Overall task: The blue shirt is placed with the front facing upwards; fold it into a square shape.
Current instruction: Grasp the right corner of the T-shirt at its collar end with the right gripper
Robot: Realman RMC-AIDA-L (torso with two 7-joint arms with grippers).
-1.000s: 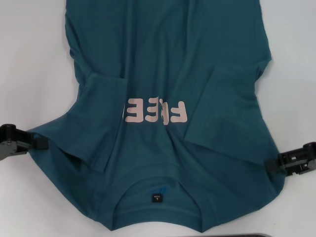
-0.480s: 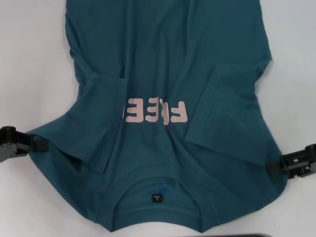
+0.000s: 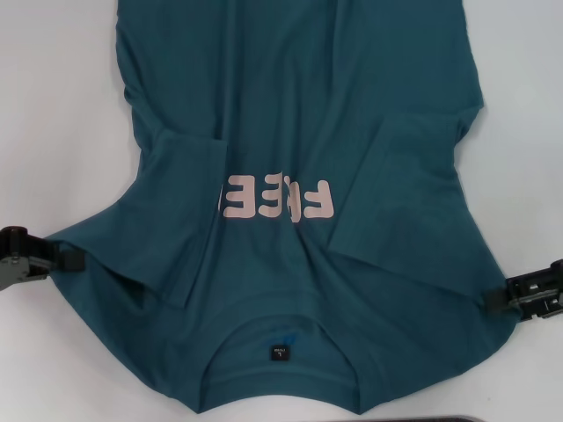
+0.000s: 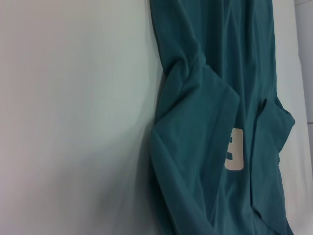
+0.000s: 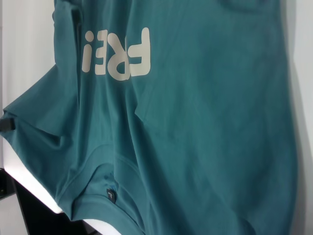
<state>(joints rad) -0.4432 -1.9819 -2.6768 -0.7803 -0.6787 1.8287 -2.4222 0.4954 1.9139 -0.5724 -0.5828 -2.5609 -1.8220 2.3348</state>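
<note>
The blue shirt point(image 3: 290, 114) lies front up on the white table, with its collar and dark neck label point(image 3: 278, 352) nearest me. Pink letters point(image 3: 277, 197) cross the chest. Both short sleeves are folded inward over the body. My left gripper point(image 3: 69, 259) is at the shirt's left shoulder corner, shut on the cloth, which is drawn to a point there. My right gripper point(image 3: 493, 300) is shut on the right shoulder edge. The left wrist view shows the folded sleeve point(image 4: 205, 107); the right wrist view shows the letters point(image 5: 116, 58) and collar point(image 5: 105, 188).
White tabletop point(image 3: 53, 105) runs along both sides of the shirt. A dark strip point(image 3: 457, 419) shows at the near edge, and a black base point(image 5: 34, 210) sits below the collar in the right wrist view.
The right gripper has shifted slightly outward and toward me, to the right, pulling its shoulder corner a little. The rest of the shirt has stayed put.
</note>
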